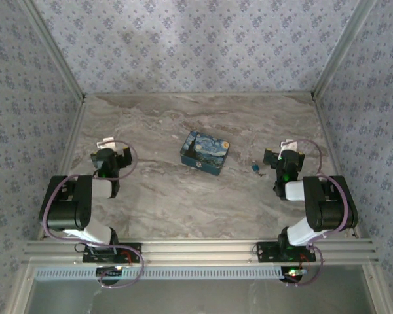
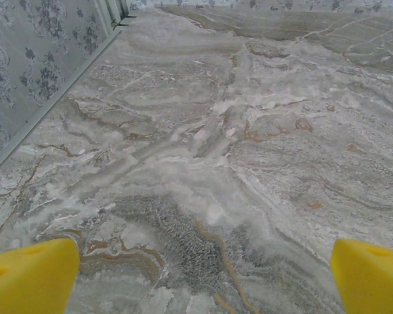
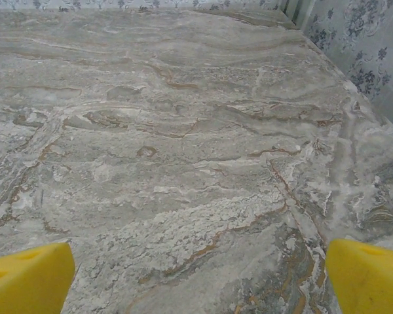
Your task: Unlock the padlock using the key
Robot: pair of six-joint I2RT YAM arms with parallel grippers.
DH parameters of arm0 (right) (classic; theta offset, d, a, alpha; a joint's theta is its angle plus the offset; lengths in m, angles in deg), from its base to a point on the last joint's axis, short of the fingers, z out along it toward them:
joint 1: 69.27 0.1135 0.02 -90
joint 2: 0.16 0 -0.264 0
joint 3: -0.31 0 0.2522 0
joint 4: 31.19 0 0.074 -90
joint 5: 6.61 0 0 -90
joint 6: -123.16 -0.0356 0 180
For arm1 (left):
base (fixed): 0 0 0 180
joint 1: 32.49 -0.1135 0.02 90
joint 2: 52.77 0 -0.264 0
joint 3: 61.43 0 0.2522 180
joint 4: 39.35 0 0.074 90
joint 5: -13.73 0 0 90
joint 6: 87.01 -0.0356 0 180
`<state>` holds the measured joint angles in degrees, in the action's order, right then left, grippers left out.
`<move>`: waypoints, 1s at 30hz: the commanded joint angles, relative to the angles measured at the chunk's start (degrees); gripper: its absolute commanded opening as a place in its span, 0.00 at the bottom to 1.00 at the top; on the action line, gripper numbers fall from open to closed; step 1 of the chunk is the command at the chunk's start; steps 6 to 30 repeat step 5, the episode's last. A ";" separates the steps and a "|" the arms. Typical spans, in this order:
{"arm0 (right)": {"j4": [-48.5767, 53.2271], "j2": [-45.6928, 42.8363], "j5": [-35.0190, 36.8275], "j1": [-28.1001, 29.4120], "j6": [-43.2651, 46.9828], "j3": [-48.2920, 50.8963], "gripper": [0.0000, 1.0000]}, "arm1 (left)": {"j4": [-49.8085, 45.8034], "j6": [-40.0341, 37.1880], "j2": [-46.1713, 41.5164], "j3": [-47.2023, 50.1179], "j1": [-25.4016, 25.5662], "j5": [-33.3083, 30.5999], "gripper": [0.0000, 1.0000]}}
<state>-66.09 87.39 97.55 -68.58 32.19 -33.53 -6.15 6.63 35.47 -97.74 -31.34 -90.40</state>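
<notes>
"Lining the walls is pale wallpaper (image 1: 196, 39) with small blue flowers, and metal posts (image 1: 52, 49) run up the corners."
"And the surface?"
"A table (image 1: 157, 118) of grey-brown veined marble, with a metal rail (image 1: 196, 248) along its near edge."
"Where is the padlock?"
"The padlock (image 1: 256, 169) lies on the marble, right of the starry-night box (image 1: 206, 152) at mid-table, near the right gripper (image 1: 285, 152) but apart from it."
"The fingers?"
"The left gripper (image 1: 111, 149) and the right both stand spread wide. In the wrist views, yellow fingertips (image 2: 29, 278) sit far apart over bare marble, holding nothing."
</notes>
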 commanded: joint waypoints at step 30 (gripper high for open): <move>-1.34 -0.18 -1.15 -0.56 0.53 -0.81 1.00 | 2.35 -0.91 -0.36 0.15 0.28 0.12 0.98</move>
